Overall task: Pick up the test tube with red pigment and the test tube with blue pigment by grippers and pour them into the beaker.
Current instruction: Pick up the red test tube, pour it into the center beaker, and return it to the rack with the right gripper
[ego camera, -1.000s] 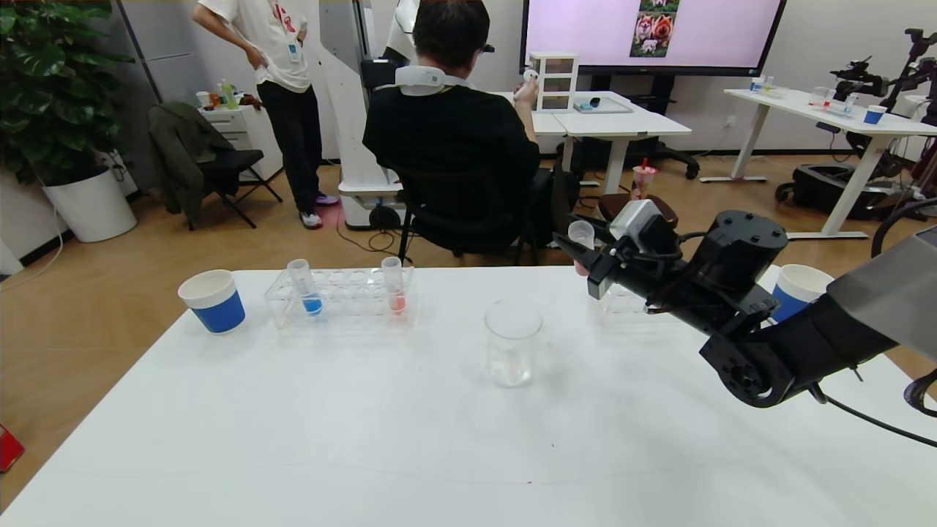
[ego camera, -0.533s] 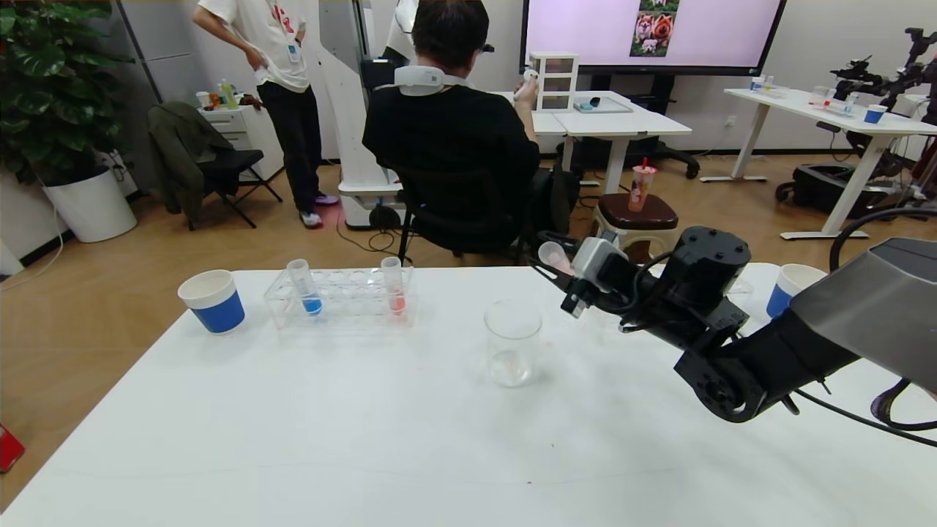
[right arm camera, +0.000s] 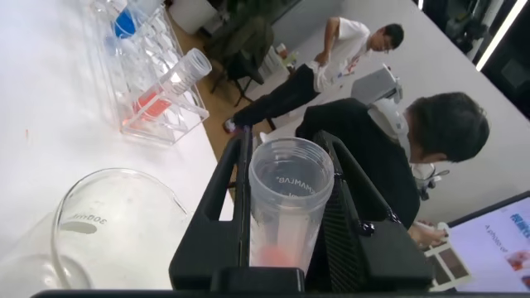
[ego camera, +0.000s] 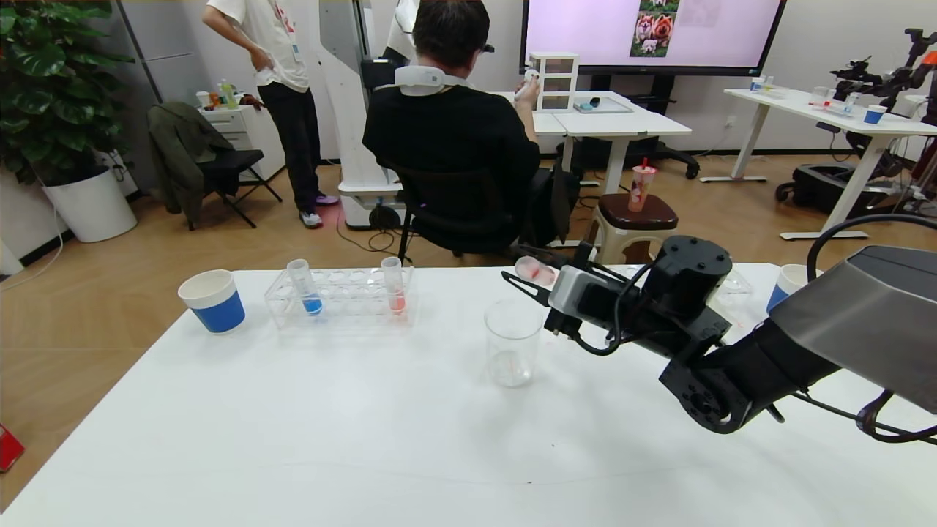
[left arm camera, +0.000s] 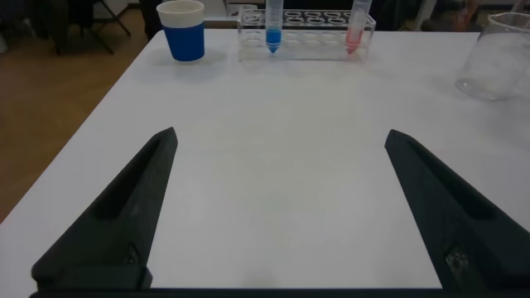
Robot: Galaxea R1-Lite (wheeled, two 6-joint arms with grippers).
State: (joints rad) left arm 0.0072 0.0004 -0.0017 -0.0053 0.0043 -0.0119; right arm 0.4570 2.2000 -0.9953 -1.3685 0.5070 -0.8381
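Observation:
My right gripper (ego camera: 525, 281) is shut on the test tube with red pigment (ego camera: 534, 271). It holds the tube tilted on its side, mouth to the left, just above and right of the beaker (ego camera: 512, 342). In the right wrist view the tube (right arm camera: 286, 207) sits between the black fingers (right arm camera: 236, 174), a little red liquid at its bottom, with the beaker's rim (right arm camera: 108, 223) beside it. The test tube with blue pigment (ego camera: 306, 289) and a second red tube (ego camera: 395, 289) stand in a clear rack (ego camera: 340, 300). My left gripper (left arm camera: 281, 145) hangs open over bare table, out of the head view.
A blue-and-white paper cup (ego camera: 214, 301) stands left of the rack, and another (ego camera: 785, 287) at the table's far right behind my right arm. A seated person (ego camera: 450, 139) is just beyond the table's far edge. The white table (ego camera: 329, 439) stretches toward me.
My right arm has swung left with the red tube, from above the right-hand rack to just beside the beaker. The tube has tipped further onto its side. The left gripper has stayed open.

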